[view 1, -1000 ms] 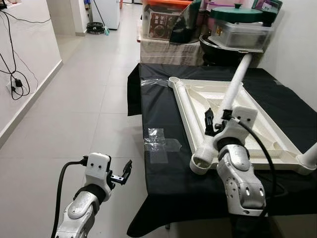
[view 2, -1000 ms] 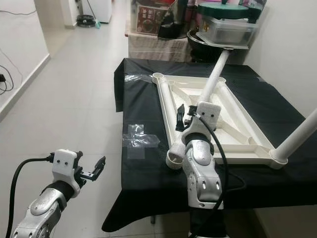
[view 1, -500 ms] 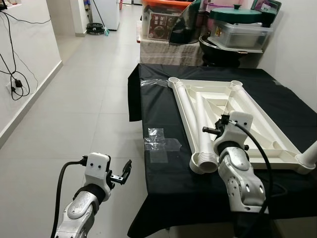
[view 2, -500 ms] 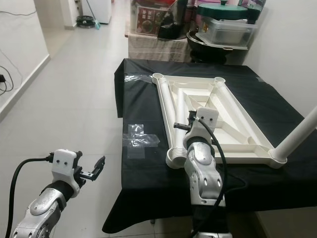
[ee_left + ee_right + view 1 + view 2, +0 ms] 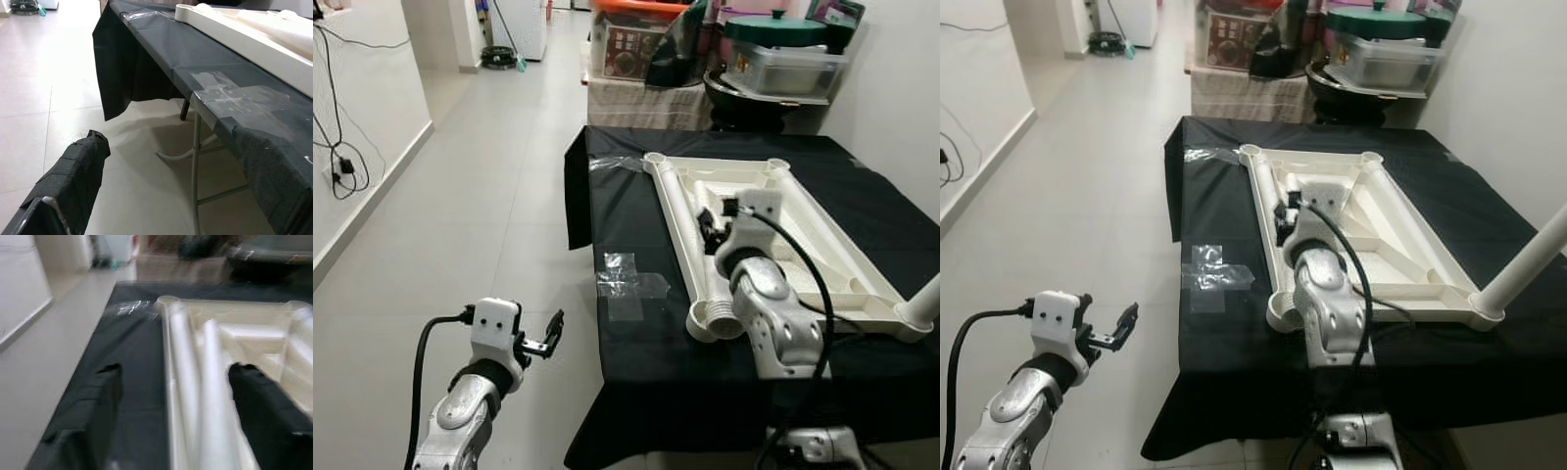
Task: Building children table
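White leg (image 5: 210, 382) lies between the right claw's (image 5: 710, 223) parted fingers; closing off-centre could roll it away

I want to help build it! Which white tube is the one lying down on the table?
Look at the table with the black cloth, then the upside-down white tabletop on it. The loose leg lies flat along its left edge, beside the robot's right hand. Another leg already stands upright in a near corner; this one lies down.
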You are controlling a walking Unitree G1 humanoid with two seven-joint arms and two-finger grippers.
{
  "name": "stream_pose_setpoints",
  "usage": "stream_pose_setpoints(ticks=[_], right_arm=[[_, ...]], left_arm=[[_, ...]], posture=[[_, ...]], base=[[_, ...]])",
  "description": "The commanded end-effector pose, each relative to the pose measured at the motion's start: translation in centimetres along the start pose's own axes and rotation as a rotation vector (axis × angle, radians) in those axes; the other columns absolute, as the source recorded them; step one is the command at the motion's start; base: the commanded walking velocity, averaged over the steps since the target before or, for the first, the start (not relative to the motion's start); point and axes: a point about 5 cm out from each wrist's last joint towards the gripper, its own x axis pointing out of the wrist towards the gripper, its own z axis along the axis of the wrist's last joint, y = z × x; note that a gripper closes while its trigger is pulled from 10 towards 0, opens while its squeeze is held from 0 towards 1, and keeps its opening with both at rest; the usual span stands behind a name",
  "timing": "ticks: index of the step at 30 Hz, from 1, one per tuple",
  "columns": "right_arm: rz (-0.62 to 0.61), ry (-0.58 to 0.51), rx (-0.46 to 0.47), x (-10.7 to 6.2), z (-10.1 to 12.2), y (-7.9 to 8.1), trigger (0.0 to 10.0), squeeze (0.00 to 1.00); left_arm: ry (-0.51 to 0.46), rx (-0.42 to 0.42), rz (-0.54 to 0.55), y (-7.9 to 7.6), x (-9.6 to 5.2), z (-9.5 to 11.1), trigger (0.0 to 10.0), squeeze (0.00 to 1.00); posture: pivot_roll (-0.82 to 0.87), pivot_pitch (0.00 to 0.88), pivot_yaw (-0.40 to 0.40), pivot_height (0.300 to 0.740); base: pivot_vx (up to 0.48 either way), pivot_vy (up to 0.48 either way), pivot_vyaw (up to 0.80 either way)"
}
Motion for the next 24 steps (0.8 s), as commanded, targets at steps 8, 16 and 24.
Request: stream_pose_setpoints(ticks=[8, 16, 24], right_arm=[[-0.100, 0.272, -0.010, 4.2, -0.9, -3.5, 10.0, 1.00], [-0.090, 0.387, 0.013, 4.4, -1.7, -4.0, 10.0, 0.00], [-0.039, 0.560, 0.037, 3.9, -4.6, -3.9, 10.0, 0.00]], left_arm=[[-0.004, -0.012, -0.007, -0.6, 0.2, -0.2, 10.0, 0.00], [0.001, -0.017, 0.004, -0.7, 0.0, -0.5, 10.0, 0.00], [0.010, -0.020, 0.007, -1.0, 0.0, -0.8, 10.0, 0.00]], posture=[[0.10, 0.000, -0.128, 0.740], [0.10, 0.000, -0.142, 0.740], [0.09, 0.000, -0.148, 0.740]], base=[[0.000, 0.000, 0.00], [0.000, 0.000, 0.00], [0.000, 0.000, 0.00]])
